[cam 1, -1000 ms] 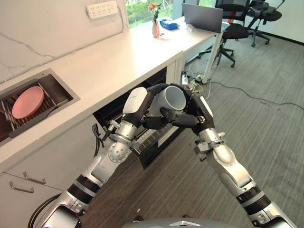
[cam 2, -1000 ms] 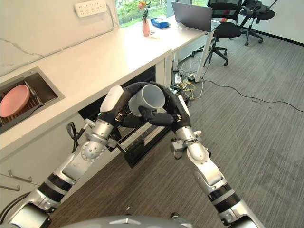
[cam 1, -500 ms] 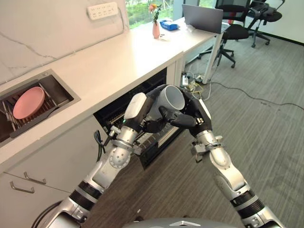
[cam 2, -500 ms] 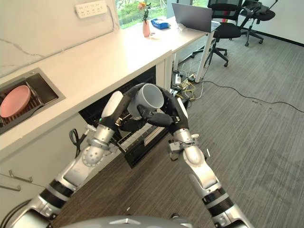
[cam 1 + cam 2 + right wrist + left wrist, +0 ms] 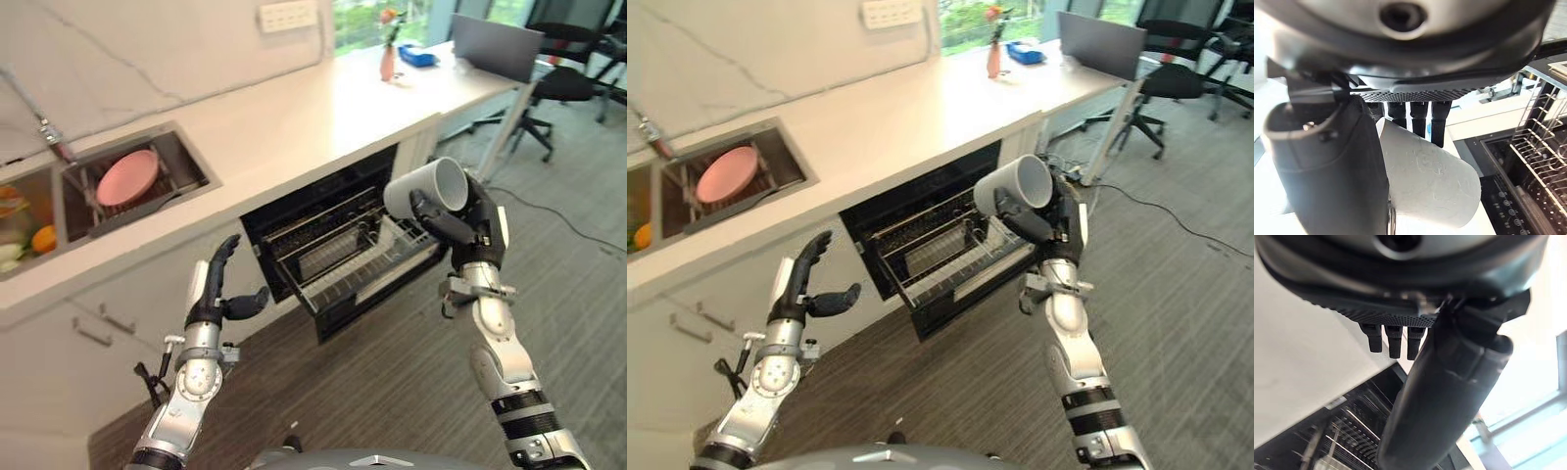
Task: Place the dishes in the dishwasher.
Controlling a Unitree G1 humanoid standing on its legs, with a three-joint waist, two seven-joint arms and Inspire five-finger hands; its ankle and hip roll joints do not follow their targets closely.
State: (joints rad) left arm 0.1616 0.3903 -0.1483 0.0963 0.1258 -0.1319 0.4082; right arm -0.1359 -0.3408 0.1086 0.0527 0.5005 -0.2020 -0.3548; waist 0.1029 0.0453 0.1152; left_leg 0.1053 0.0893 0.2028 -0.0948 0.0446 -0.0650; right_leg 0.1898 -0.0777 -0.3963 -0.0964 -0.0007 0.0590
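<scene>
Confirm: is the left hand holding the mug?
No, the white mug sits in the right hand; the left hand is open and empty.

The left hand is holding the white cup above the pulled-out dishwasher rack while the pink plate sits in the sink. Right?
Not quite: the right hand holds the white cup, as the left eye view shows. The left hand is open and holds nothing. The dishwasher rack is pulled out and the pink plate sits in the sink.

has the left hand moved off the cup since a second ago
Yes. The left hand has let go of the cup and now hangs open, low in front of the cabinet, left of the dishwasher. The right hand holds the cup.
</scene>
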